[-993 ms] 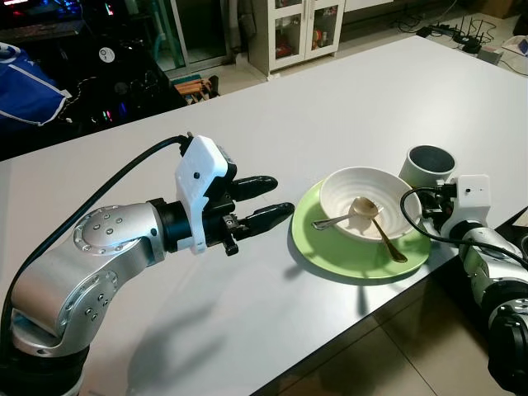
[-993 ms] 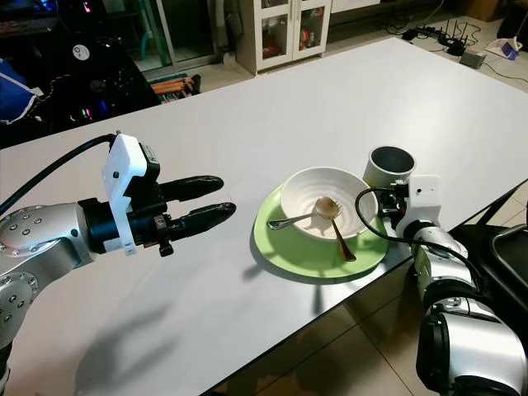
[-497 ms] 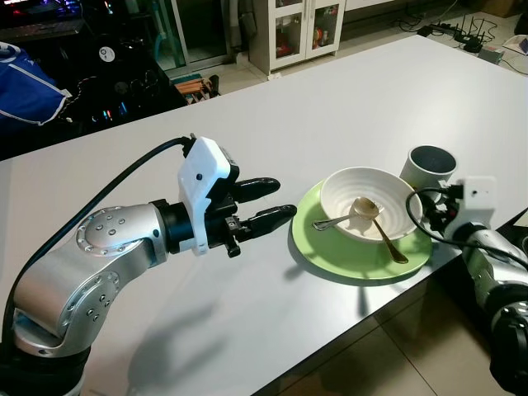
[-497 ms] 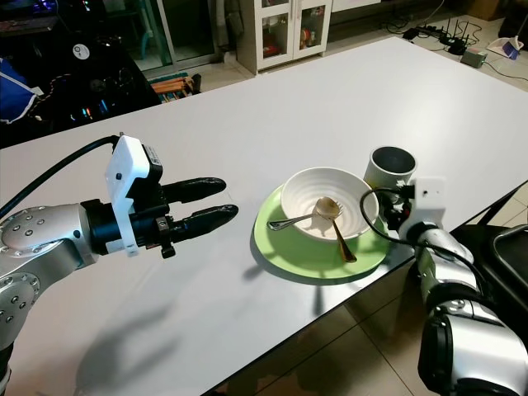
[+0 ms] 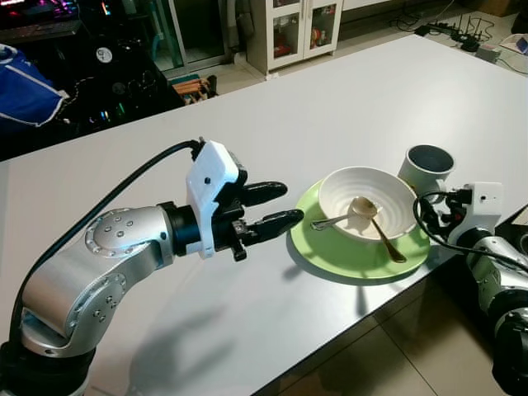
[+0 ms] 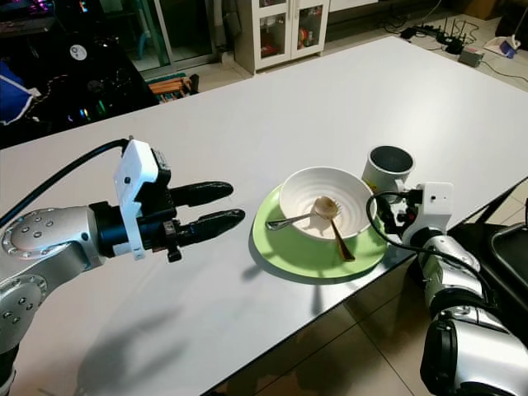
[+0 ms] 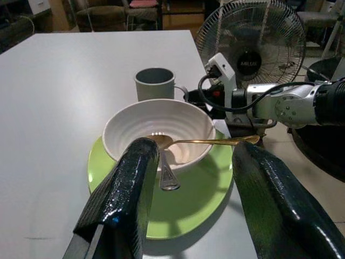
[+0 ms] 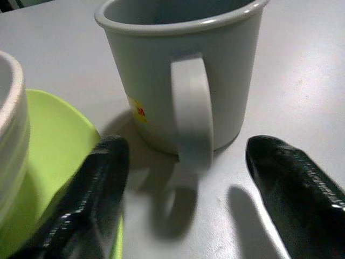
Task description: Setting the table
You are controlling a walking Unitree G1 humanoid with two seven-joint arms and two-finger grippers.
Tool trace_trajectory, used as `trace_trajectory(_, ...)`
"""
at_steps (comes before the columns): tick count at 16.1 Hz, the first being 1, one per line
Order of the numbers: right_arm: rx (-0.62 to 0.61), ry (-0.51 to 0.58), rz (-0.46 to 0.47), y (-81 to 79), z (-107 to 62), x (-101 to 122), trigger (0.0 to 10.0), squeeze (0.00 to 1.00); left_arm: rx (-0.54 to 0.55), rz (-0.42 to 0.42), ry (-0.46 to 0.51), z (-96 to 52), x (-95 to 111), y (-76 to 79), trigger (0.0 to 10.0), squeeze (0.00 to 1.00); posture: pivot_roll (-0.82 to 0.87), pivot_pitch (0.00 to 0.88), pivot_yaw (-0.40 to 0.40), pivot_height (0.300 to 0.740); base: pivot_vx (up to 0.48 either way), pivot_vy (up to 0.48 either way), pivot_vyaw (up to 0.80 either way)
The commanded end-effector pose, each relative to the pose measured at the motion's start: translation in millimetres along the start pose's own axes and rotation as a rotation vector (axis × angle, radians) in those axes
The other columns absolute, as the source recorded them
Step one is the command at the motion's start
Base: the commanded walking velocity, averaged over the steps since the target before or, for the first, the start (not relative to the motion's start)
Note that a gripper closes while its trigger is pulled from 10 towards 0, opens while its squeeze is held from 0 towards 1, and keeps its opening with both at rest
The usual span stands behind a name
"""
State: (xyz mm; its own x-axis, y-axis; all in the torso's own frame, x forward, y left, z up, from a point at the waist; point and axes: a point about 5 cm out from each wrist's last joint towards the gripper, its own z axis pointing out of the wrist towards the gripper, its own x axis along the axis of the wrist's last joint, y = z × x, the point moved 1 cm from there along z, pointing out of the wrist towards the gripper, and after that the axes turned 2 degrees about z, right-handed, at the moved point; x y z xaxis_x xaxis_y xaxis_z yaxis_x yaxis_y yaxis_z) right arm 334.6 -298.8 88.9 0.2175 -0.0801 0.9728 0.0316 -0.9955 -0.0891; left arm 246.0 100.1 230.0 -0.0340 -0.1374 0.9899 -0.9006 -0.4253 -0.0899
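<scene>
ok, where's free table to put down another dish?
Bare table runs wide behind the bowl and mug, and also between the left gripper and the near edge. Crowded at the near right corner: green plate, bowl with a spoon and a fork, mug, and the right gripper at the mug's handle.

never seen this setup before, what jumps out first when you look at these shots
The bright green plate near the table's front edge stands out, with a white ribbed bowl on it holding a spoon and a fork. The left gripper hovers open just left of the plate, pointing at it. Behind the plate on the right stands a grey mug, with the open right gripper facing its handle.
</scene>
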Motion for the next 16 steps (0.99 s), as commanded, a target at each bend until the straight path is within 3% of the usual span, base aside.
trace_trajectory(1,0.004,0.033,0.006,3.6,-1.2,7,10.0,1.0,-0.002,0.016,0.007,1.8,2,0.0,10.0,0.0,0.13,0.0,0.062,0.74,0.0,0.0,0.0)
trace_trajectory(2,0.022,0.033,0.013,3.3,-1.8,6,10.0,0.66,-0.001,0.017,0.011,2.8,2,0.4,10.0,0.0,0.12,0.0,0.057,0.74,0.0,0.0,0.0)
trace_trajectory(3,0.049,0.032,0.015,2.7,-3.0,5,10.0,0.0,0.003,0.018,0.018,3.5,2,0.5,10.0,0.0,0.11,0.0,0.054,0.74,0.0,0.0,0.0)
trace_trajectory(13,0.189,0.081,0.01,18.5,-31.0,-2,10.0,0.0,0.07,0.016,0.058,11.5,-8,0.9,10.0,0.0,0.03,0.0,0.017,0.74,0.0,0.0,0.0)
trace_trajectory(16,0.282,0.178,0.005,15.7,-52.9,12,10.0,0.0,0.257,0.071,0.084,11.6,-7,-9.1,10.0,0.0,0.03,0.0,-0.009,0.74,0.0,0.0,0.0)
